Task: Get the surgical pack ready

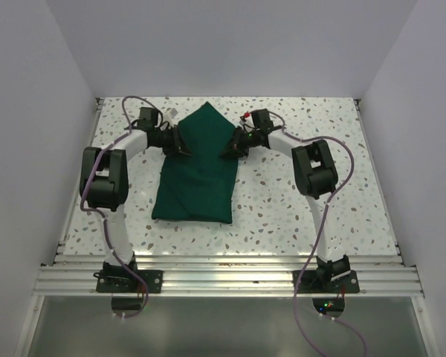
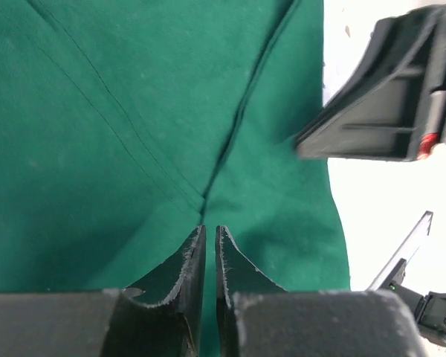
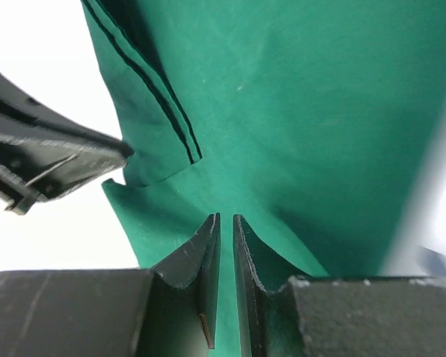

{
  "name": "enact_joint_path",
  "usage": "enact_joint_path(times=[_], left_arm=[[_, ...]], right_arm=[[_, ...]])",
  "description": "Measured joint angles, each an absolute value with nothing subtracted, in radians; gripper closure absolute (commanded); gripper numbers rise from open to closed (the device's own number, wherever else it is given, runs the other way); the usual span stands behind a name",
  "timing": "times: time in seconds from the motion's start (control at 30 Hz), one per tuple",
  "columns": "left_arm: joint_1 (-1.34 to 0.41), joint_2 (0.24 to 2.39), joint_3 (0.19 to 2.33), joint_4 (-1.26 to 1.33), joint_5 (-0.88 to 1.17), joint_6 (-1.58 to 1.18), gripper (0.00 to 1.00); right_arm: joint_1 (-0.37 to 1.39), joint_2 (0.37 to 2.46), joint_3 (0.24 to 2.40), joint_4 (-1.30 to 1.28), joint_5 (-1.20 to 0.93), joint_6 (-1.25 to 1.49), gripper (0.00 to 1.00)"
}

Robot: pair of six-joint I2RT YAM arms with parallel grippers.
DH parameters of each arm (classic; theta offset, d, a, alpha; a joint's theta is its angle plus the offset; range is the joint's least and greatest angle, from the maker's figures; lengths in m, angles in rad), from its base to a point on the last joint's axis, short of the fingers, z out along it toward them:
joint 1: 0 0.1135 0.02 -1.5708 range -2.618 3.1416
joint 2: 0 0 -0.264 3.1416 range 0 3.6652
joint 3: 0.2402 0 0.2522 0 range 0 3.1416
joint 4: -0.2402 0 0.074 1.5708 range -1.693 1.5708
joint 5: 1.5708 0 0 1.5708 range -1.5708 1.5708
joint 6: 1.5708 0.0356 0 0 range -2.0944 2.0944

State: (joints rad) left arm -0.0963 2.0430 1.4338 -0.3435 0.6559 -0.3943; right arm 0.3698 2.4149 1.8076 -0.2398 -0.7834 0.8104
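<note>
The surgical pack is a dark green cloth bundle lying in the middle of the table, with a pointed flap towards the back. My left gripper sits at the flap's left edge and my right gripper at its right edge, facing each other. In the left wrist view the left gripper has its jaws nearly together, with green cloth in the thin gap. The right wrist view shows the same: the right gripper has its jaws just over the cloth. No instruments show.
The speckled white table is walled in by white panels on the left, right and back. An aluminium rail runs along the near edge by the arm bases. Purple cables loop beside both arms.
</note>
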Motion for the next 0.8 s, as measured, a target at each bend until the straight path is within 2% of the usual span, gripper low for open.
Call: enact_joint_path(times=[0.4, 0.8], left_arm=[[-0.035, 2.157, 1.515, -0.383, 0.650, -0.355, 0.88], [0.032, 2.210, 1.515, -0.278, 0.708, -0.445, 0.84]], right_arm=[[0.334, 2.466, 1.805, -0.146, -0.830, 0.840, 0.83], [0.291, 2.538, 1.789, 0.101, -0.850, 1.065, 0.83]])
